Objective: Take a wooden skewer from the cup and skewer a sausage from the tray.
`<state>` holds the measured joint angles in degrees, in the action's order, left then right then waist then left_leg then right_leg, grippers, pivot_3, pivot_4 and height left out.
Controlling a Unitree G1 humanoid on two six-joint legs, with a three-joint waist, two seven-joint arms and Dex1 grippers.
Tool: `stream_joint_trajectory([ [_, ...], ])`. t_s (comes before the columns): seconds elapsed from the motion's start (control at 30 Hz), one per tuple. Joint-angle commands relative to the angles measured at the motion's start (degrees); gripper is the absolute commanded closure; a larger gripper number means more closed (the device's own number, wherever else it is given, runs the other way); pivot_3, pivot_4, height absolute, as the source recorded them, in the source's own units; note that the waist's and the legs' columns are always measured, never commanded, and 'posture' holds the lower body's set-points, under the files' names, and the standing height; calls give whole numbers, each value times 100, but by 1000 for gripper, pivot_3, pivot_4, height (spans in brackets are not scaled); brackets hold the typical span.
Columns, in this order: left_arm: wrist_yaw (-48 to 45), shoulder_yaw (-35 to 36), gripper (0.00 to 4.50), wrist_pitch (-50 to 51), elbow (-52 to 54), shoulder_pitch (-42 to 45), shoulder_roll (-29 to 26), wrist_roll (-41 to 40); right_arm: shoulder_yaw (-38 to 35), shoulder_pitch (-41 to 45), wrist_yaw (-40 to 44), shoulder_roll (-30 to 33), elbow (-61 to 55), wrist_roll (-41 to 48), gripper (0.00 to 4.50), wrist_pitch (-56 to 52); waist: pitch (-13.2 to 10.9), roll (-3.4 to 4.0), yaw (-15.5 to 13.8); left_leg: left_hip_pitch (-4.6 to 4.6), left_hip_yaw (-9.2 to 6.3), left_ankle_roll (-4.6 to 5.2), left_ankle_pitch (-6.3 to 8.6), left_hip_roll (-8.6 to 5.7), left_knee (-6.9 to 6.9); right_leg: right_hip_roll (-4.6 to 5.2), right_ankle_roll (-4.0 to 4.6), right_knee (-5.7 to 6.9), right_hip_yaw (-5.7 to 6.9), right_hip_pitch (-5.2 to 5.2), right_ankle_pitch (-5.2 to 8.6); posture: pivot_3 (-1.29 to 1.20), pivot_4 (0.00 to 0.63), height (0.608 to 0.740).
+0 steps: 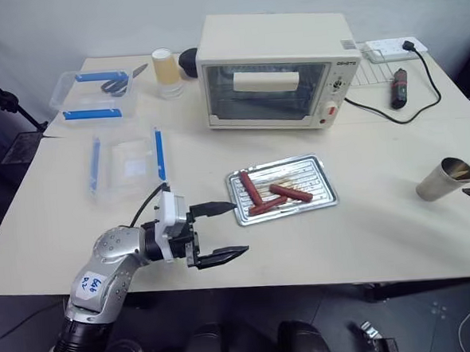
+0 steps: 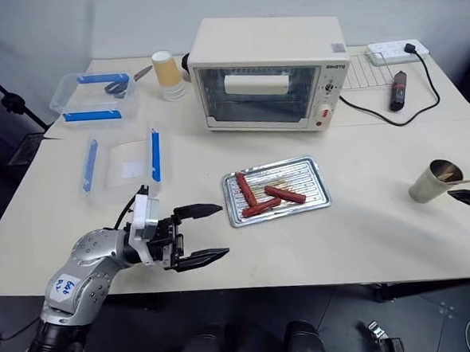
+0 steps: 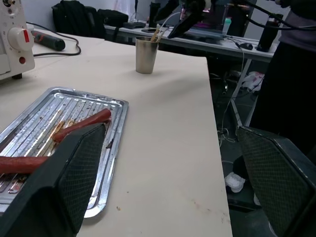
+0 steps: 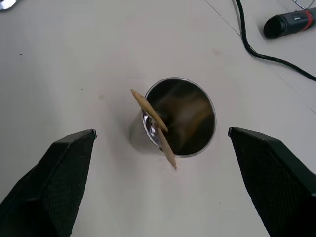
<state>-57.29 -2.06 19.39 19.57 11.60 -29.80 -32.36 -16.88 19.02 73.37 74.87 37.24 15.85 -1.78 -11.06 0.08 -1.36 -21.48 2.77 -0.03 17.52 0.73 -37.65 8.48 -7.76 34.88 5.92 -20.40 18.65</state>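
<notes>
While the left gripper [image 1: 226, 231] waits wide open and empty just left of the tray [image 1: 323, 182] at mid-frame, likely ready to steady it, the right gripper [image 4: 160, 143] hangs over the cup [image 4: 197, 143] at the right edge, jaws spread, holding nothing; a wooden skewer [image 4: 154, 123] leans between them

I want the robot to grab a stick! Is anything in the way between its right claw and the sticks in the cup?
Nothing visible. The open right gripper hangs above the silver metal cup, with the pale wooden skewer between its two black fingers.
</notes>
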Motion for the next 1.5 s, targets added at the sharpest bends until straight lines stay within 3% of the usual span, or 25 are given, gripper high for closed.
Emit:
stream_joint_trajectory([
  [0.03, 106, 134, 9, 15, 290, -78, -53, -98, 198, 418, 251, 73, 219, -144, 184, 59, 0, 1, 10, 0, 2, 0, 0, 0, -1, 0, 0, 0, -1, 0, 0, 0, 150, 740],
  [0.13, 155, 164, 0, 27, 357, -136, -68, -116, 458, 777, 300, 57, 277, -322, 852, -75, -1, 2, 15, 0, 2, 0, 0, 0, -1, -2, 0, 2, 1, -1, 0, 0, 150, 740],
  [0.43, 212, 210, 0, 81, 442, -141, -91, -136, 776, 1220, 427, -18, 610, -590, 4036, -34, -1, 3, 2, -3, 2, -2, 1, -1, -10, -1, 0, 4, 0, -2, 0, 0, 150, 740],
  [0.5, 222, 226, 0, 93, 450, -126, -105, -145, 815, 1265, 453, -22, 671, -638, 4434, -18, -1, 3, 8, -3, 3, -1, 2, -1, -10, -1, 0, 5, 0, -2, 0, 0, 150, 740],
  [1.03, 197, 242, 0, 60, 377, -71, -82, -113, 807, 1771, 637, 63, 1311, -713, 4434, 181, -3, 6, 17, -3, 4, -2, 2, -3, -11, -3, 0, 6, -1, -3, 0, 0, 150, 740],
  [1.13, 189, 230, 0, 54, 362, -66, -71, -111, 859, 1738, 711, 100, 1362, -772, 3839, 59, -3, 6, 17, -3, 4, -3, 2, -2, -11, -3, 0, 7, 0, -3, 0, 0, 150, 740],
  [1.3, 197, 206, 0, 43, 346, -47, -43, -95, 964, 1706, 650, 56, 1584, -1019, 2155, 624, -3, 7, 16, -3, 5, -3, 2, -4, -11, -3, 0, 6, -1, -3, 0, 0, 150, 740],
  [1.5, 222, 219, 0, 49, 365, -51, -44, -87, 1036, 1928, 502, -115, 1958, -1197, 2155, 894, -3, 8, 23, -3, 6, -3, 2, -4, -11, -3, 0, 6, -1, -3, 0, 0, 150, 740],
])
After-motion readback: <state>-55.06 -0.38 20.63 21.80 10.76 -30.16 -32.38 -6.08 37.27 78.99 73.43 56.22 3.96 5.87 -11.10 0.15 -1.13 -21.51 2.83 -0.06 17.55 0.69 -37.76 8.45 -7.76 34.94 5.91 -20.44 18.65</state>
